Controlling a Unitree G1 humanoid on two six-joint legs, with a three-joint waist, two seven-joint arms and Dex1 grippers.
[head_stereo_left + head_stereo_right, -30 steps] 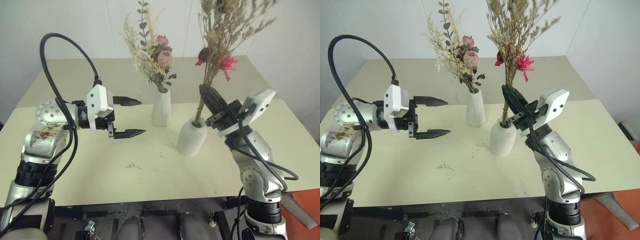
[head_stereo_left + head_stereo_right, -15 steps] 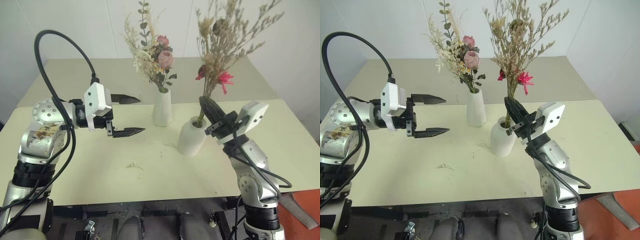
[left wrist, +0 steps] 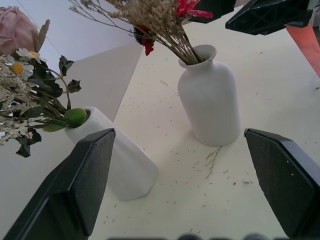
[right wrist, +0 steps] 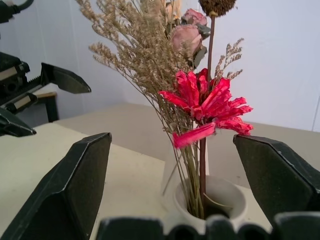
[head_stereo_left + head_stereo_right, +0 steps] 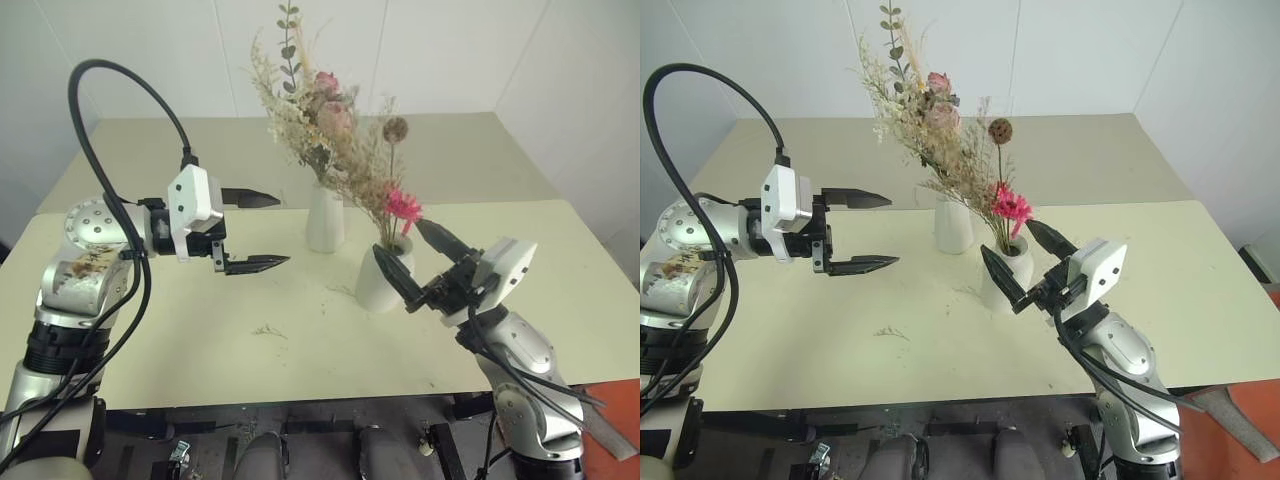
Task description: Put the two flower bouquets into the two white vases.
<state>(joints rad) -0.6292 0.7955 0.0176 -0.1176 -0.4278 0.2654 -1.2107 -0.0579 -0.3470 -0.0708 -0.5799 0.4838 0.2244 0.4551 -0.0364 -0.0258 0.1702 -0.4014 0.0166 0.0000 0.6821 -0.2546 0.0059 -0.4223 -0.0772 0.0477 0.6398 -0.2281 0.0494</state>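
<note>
The slim bouquet (image 5: 372,182) of beige dried sprigs with a red-pink flower (image 4: 207,106) stands in the shorter rounded white vase (image 5: 380,278), leaning toward the left. The bushy bouquet (image 5: 305,112) with pink roses stands in the tall narrow white vase (image 5: 325,217) behind it. My right gripper (image 5: 409,264) is open just in front of the rounded vase, its fingers apart on either side of the stems and holding nothing. My left gripper (image 5: 267,231) hangs open over the table left of the vases, empty.
Both vases stand near the middle of the cream table (image 5: 200,340). Small dried bits (image 5: 266,331) lie scattered on the tabletop in front of them. A white wall rises behind the table's far edge.
My right gripper opened and let go of the slim bouquet, then sank and drew back. The bouquet dropped deeper into the rounded vase and tipped left. The left arm kept still.
</note>
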